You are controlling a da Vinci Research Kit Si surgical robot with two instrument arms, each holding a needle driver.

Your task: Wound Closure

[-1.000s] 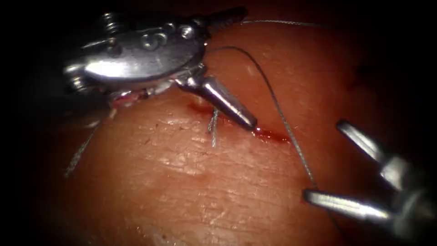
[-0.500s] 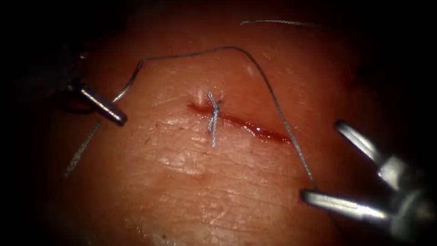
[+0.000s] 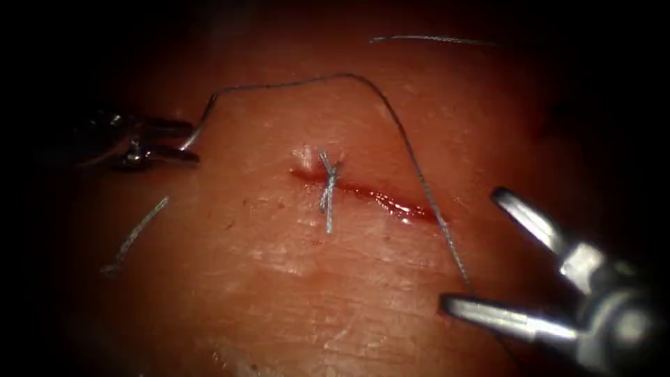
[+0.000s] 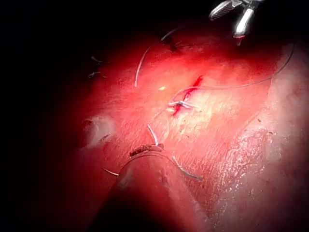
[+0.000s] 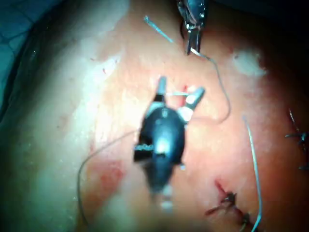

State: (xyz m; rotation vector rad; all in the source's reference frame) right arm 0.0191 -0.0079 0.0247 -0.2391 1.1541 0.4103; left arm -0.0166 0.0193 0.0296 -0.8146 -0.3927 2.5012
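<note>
— Well, what is hard to make out from your console?

— I can make out only part of the needle. My left tool (image 3: 183, 142) lies in shadow at the picture's edge; its jaws look closed on the needle (image 3: 391, 115), though dimly. The thread's far end passes behind my right tool (image 3: 469, 253) and is lost there.

— And the right tool?

— Its two bright steel jaws stand wide apart and hold nothing; the thread runs between them, close to the lower one.

— Materials and shapes?

— Glossy, finely creased tissue; a short slanting cut (image 3: 366, 193) lined with red fluid (image 3: 408, 209); a braided grey knot (image 3: 328, 183) crossing the cut near its left end, tails pointing down. The thread arches over the cut. Loose thread pieces (image 3: 132, 237) lie left of the cut and beyond it.

— Room to move?

— Open tissue below the cut, between both tools.
</note>
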